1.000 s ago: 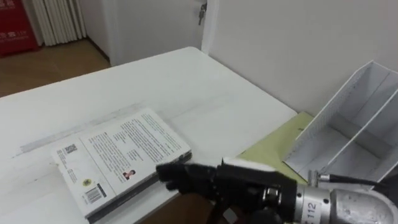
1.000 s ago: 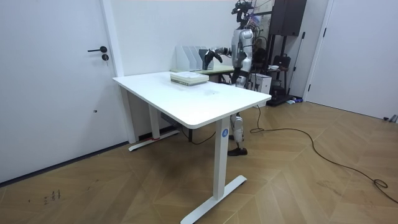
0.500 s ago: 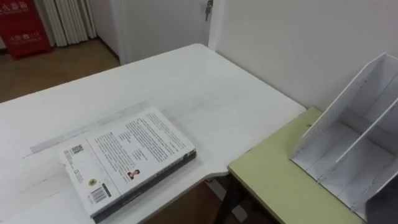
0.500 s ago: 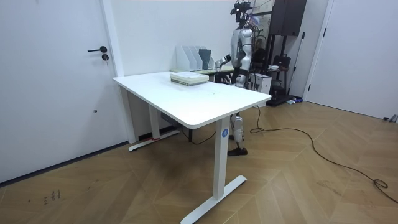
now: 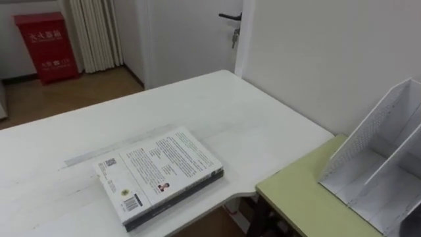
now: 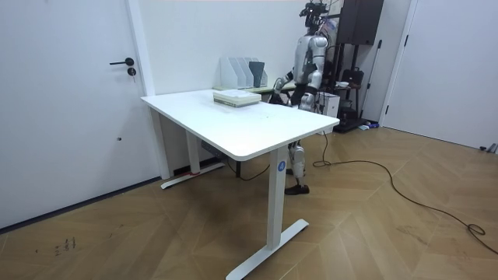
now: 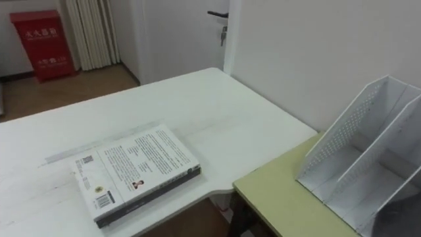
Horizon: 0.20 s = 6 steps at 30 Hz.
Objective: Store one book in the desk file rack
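Apart, book (image 5: pixel 161 174) flat on white table (image 5: pixel 217 105), file rack (image 5: pixel 368 151) on green desk (image 5: pixel 302 197) — fingers (image 6: pixel 282 82) too distant to tell.

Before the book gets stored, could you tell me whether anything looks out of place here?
Nothing is damaged or spilled. The book lies flat on the white table, askew to its near edge and close to it. The file rack stands upright on the green desk, a dark item in one slot, the others empty.

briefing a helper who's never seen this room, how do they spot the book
Find the big white desk by the door. The book lies flat at its edge, next to the lower green table. Unlike the upright file rack on that table, it is flat, with a barcode facing up.
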Tool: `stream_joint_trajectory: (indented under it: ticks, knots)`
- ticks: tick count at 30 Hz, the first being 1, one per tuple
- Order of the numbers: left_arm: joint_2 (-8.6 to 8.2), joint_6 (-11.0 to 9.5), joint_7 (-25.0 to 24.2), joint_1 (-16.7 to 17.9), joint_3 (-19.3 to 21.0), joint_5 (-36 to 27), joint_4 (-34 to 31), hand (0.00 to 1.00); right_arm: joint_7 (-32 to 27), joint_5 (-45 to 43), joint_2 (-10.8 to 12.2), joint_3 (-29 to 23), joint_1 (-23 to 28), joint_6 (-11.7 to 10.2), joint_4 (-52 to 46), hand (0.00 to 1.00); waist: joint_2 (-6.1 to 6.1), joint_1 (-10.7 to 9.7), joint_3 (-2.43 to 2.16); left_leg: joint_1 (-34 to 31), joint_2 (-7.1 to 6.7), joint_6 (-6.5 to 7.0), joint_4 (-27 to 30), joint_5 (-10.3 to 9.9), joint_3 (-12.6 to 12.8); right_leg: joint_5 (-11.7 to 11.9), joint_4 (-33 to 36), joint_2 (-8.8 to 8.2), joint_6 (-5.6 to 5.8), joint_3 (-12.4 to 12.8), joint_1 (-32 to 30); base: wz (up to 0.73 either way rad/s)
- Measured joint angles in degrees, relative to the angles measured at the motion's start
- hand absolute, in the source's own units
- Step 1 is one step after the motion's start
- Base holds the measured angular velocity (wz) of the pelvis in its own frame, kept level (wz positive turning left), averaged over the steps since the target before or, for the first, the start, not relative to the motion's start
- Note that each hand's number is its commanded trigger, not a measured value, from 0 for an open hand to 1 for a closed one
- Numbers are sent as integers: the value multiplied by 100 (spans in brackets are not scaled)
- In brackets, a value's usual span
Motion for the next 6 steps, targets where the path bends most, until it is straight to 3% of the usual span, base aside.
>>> stream_joint_trajectory:
  ticks: [2,4,5,6]
  knots:
    - [-35,28,154,20,-28,205,-18,0,-570,-116,111,-123,45,185,493,0,100,-36,-70,18,-35,58,7,-19,-61,59,7,-31,30,5,39,12]
    - [-83,35,272,114,-33,246,-38,0,-769,61,213,-242,80,360,1337,0,239,-127,-129,27,-64,80,-2,-32,-104,69,5,-50,30,-40,69,13]
    - [-104,39,339,167,-31,242,-67,0,-865,337,290,-342,206,515,1790,0,307,-173,-91,74,-68,83,-40,-34,-106,69,5,-50,31,-24,86,7]
    - [-109,41,379,217,-29,242,-71,0,-903,513,333,-410,294,583,1967,0,363,-189,-90,101,-67,83,-69,-34,-100,63,5,-47,40,-14,97,0]
